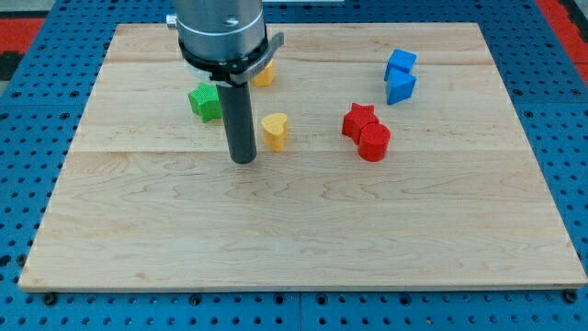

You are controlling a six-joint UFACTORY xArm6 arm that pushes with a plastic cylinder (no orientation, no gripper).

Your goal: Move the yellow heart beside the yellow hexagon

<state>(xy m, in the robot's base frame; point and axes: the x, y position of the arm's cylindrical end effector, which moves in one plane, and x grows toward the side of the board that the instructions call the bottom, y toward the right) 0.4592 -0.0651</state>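
Note:
The yellow heart [274, 130] lies on the wooden board [303, 239] a little left of the board's middle. My tip [243, 160] rests on the board just left of the heart and slightly below it, a small gap apart. The yellow hexagon [265, 74] sits toward the view's top, above the heart, partly hidden behind the arm's housing.
A green block [205, 101] lies left of the rod, partly hidden by it. A red star [359, 119] and a red round block [374, 142] touch at the right of the heart. Two blue blocks [400, 76] sit together at the top right.

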